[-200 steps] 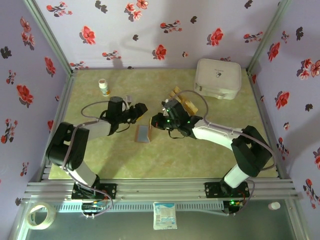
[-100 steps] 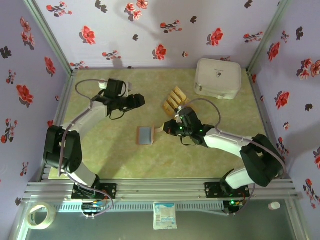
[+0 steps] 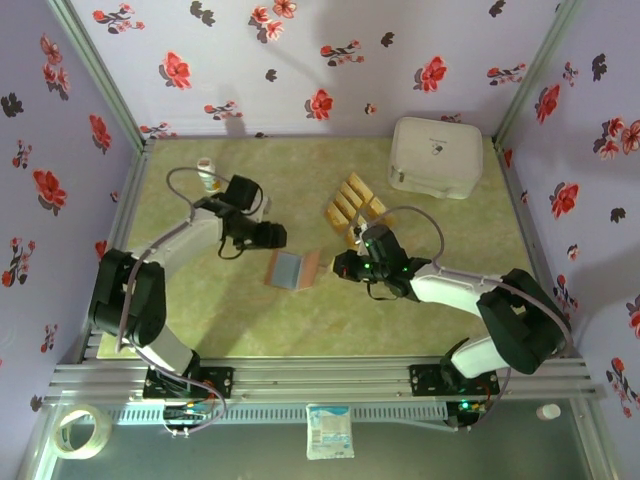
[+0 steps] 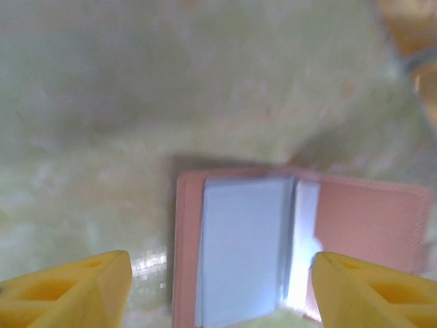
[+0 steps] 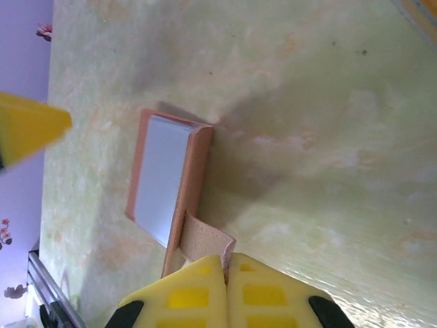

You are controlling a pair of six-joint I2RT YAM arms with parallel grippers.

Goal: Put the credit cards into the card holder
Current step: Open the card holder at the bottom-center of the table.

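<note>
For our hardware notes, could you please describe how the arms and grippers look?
The left arm and right arm have black joints, white links and looping grey cables. The left gripper and right gripper are black with yellow fingers; green lights glow on the right wrist.

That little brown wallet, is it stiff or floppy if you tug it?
Probably floppy at the fold: the card holder lies open, its cover raised by the right gripper pinching its tab. Likely light, so it may slide on the smooth table.
</note>
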